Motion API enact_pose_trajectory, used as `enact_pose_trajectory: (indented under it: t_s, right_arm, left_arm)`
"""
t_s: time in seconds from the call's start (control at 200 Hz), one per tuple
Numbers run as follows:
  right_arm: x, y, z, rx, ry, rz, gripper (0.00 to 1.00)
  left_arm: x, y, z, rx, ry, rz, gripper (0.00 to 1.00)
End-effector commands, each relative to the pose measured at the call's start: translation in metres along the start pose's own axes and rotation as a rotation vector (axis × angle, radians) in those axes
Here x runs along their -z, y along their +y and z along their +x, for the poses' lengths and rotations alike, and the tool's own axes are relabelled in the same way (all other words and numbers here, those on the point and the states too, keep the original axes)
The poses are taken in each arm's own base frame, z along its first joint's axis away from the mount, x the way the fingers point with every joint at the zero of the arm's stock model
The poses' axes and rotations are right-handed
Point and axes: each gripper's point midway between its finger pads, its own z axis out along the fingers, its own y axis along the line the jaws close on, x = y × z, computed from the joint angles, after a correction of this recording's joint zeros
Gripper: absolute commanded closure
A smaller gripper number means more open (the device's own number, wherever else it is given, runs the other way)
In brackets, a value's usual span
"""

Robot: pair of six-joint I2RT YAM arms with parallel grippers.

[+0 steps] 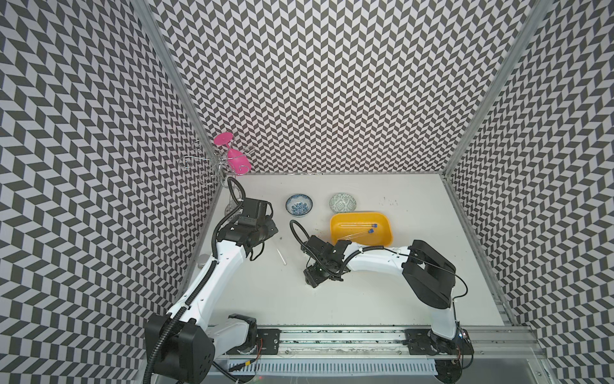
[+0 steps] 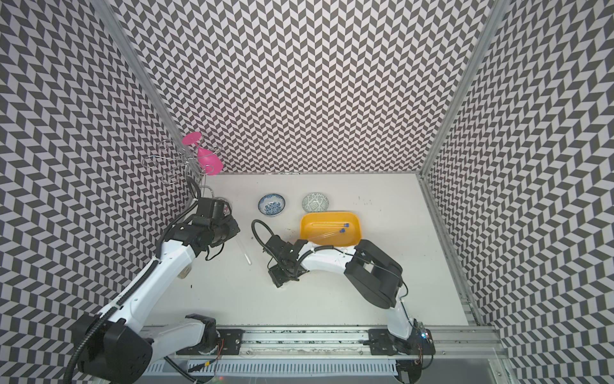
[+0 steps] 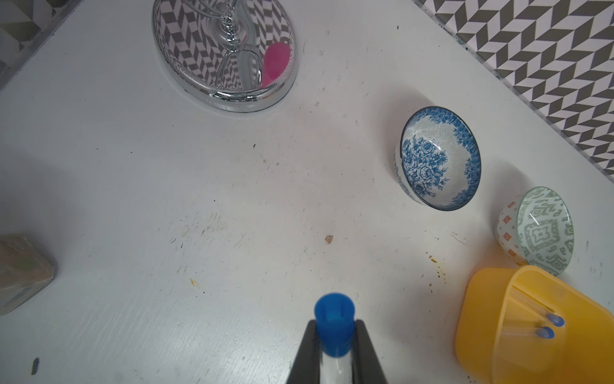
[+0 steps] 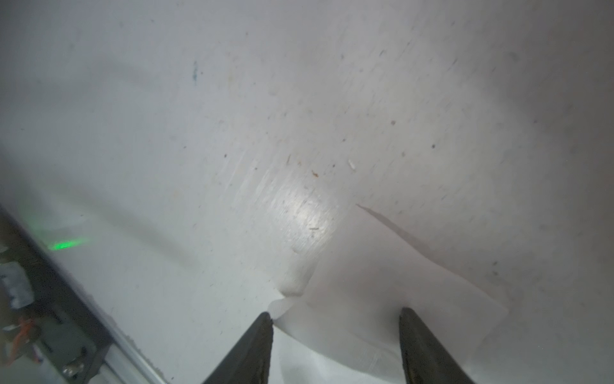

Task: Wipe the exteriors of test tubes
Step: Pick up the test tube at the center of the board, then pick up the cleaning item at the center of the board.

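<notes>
Tube (image 1: 281, 256) gripped at its blue cap by our left gripper (image 3: 335, 332), free end pointing toward our right gripper (image 4: 335, 316). That gripper stands open over the tissue (image 4: 382, 299); two tubes (image 1: 358, 225) lie in the tray (image 1: 336, 226).

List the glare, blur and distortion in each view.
Right wrist view: bright glare on the table, white tissue barely stands out, right gripper's fingers blurred. Left wrist view: blue cap slightly soft, chrome base mirrors the chevron wall. In both top views: even light, the clear test tube nearly lost against white.
</notes>
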Motion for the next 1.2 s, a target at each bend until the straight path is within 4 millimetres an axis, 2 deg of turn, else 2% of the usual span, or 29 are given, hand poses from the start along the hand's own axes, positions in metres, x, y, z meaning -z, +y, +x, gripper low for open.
enact_pose_trajectory:
  t_s: [0.0,0.035,0.125,0.28,0.381,0.431,0.501,0.566,0.631,0.691,0.756,0.856,1.052,1.197]
  right_arm:
    - [-0.019,-0.02,0.009,0.066,0.011,0.168,0.44]
    - [-0.021,-0.019,0.009,0.083,0.008,0.184,0.52]
    - [-0.027,-0.021,0.009,0.116,0.003,0.224,0.81]
    - [-0.026,-0.021,0.01,0.133,-0.015,0.223,1.0]
    - [-0.014,-0.011,0.005,0.103,-0.058,0.117,1.0]
    - [0.0,-0.002,-0.002,0.067,-0.099,0.009,1.0]
    - [0.033,0.016,-0.016,0.026,-0.186,-0.206,1.0]
    - [0.072,0.034,-0.03,0.014,-0.272,-0.426,1.0]
    - [0.107,0.044,-0.041,0.009,-0.343,-0.576,1.0]
    - [0.13,0.05,-0.047,0.012,-0.374,-0.677,1.0]
    - [0.146,0.058,-0.051,0.021,-0.393,-0.755,1.0]
    - [0.157,0.07,-0.054,0.028,-0.395,-0.847,1.0]
    - [0.153,0.075,-0.06,0.002,-0.395,-0.904,1.0]
    - [0.151,0.078,-0.071,-0.001,-0.4,-0.911,1.0]
  left_arm:
    - [0.003,0.012,0.003,-0.014,-0.005,-0.036,0.87]
    - [0.003,0.012,0.004,-0.014,-0.003,-0.034,0.87]
    - [0.002,0.012,0.004,-0.016,-0.001,-0.03,0.87]
    - [0.004,0.009,0.001,-0.027,-0.009,-0.025,0.87]
    - [0.004,0.005,-0.001,-0.038,-0.012,-0.008,0.86]
    - [0.005,0.001,-0.002,-0.045,-0.012,0.01,0.86]
    - [0.005,-0.006,-0.002,-0.061,-0.006,0.044,0.86]
    - [0.008,-0.01,-0.003,-0.073,-0.007,0.059,0.86]
    - [0.01,-0.013,-0.002,-0.098,-0.007,0.074,0.86]
    - [0.012,-0.018,0.0,-0.122,-0.003,0.09,0.86]
    - [0.015,-0.024,0.006,-0.147,0.007,0.117,0.86]
    - [0.022,-0.037,0.016,-0.179,0.029,0.189,0.86]
    - [0.042,-0.07,0.033,-0.204,0.071,0.358,0.85]
    - [0.054,-0.083,0.038,-0.203,0.094,0.433,0.85]
